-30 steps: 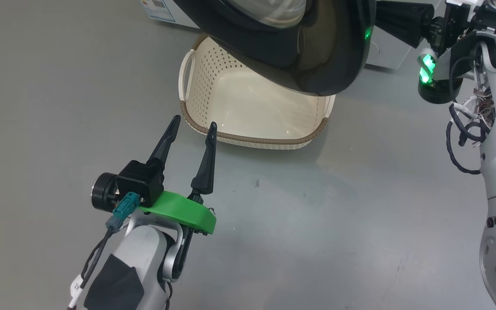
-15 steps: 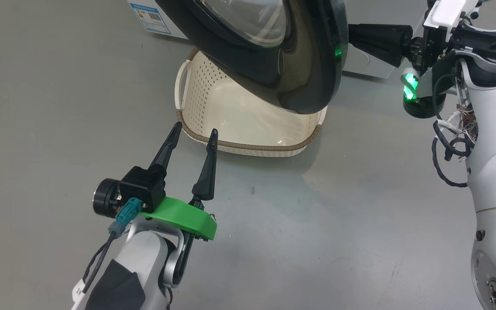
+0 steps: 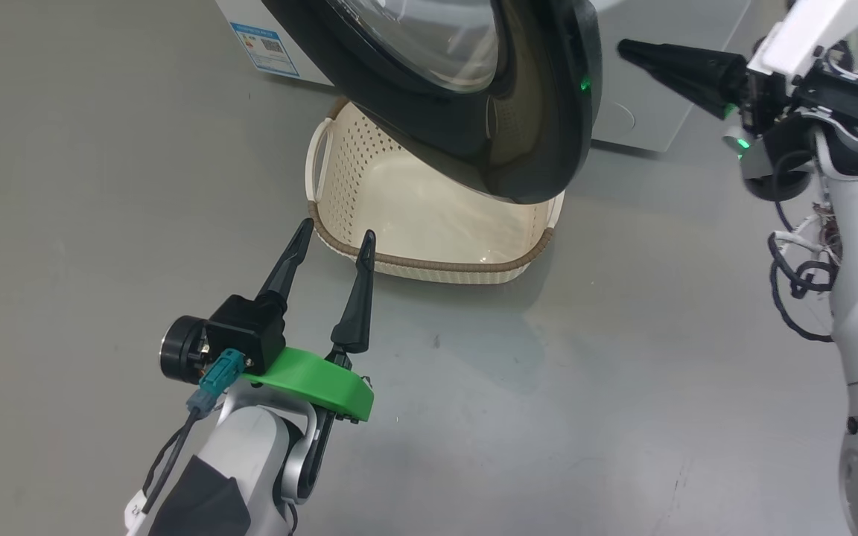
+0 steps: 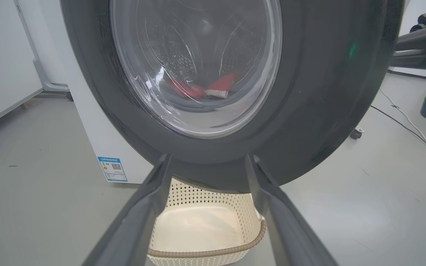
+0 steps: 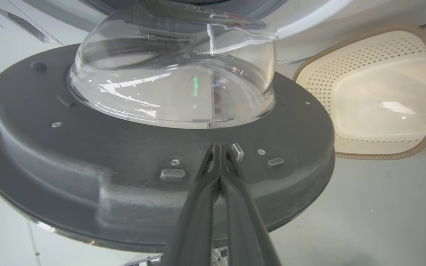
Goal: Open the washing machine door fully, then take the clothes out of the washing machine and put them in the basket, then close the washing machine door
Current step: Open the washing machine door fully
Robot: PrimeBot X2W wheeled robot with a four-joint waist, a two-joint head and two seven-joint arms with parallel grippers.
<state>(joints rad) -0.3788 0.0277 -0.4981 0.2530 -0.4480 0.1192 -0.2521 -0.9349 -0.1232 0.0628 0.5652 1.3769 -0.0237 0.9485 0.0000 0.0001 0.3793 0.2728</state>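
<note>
Fingers (image 3: pixel 358 290) of left gripper (image 3: pixel 339 228): spread wide, empty, low in front of washing machine door (image 3: pixel 518 149). Right gripper (image 3: pixel 623 47): fingers pressed together, empty, near door edge. Basket (image 3: pixel 429 264): under door. Clothes (image 4: pixel 216 87): behind door glass, inside washing machine (image 4: pixel 98 122).

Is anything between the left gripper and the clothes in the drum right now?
Yes. The washing machine door stands partly open directly ahead of the open left gripper; the clothes lie behind it, seen through its glass.

Head view steeply down, wrist views close on the washing machine door (image 4: pixel 327 92), basket (image 3: pixel 429 266) shared by all
</note>
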